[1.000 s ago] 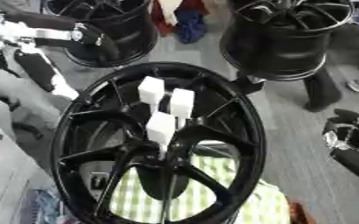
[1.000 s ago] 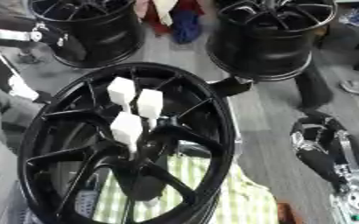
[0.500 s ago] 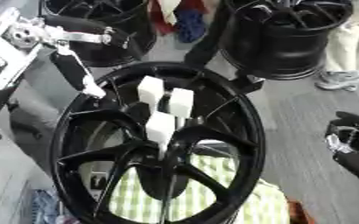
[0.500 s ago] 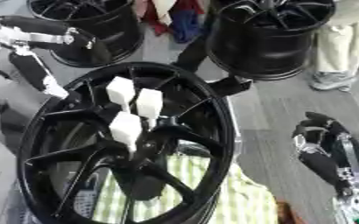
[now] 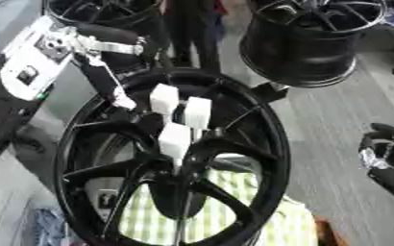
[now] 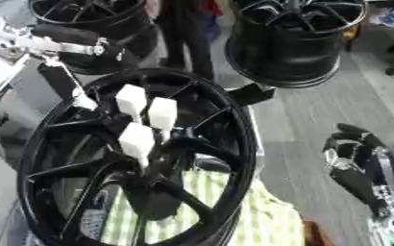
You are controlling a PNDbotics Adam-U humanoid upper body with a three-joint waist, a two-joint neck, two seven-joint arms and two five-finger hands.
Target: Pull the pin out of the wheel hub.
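**Left eye view: left hand nearest the pins**

Nearest the camera stands the black wheel hub [image 5: 171, 158], upright over a green checked cloth [image 5: 226, 211]. Three white-headed pins [image 5: 181, 113] rise from its centre, their long axes running roughly up the picture. The left hand [image 5: 108, 79] reaches in from the upper left, one finger extended and its tip just beside the pins, gripping nothing. The right hand [image 6: 356, 158] hangs well apart at the right (fingers curled, empty). Right eye view shows more of that hand. Farther off stand other black wheels [image 5: 314, 41].
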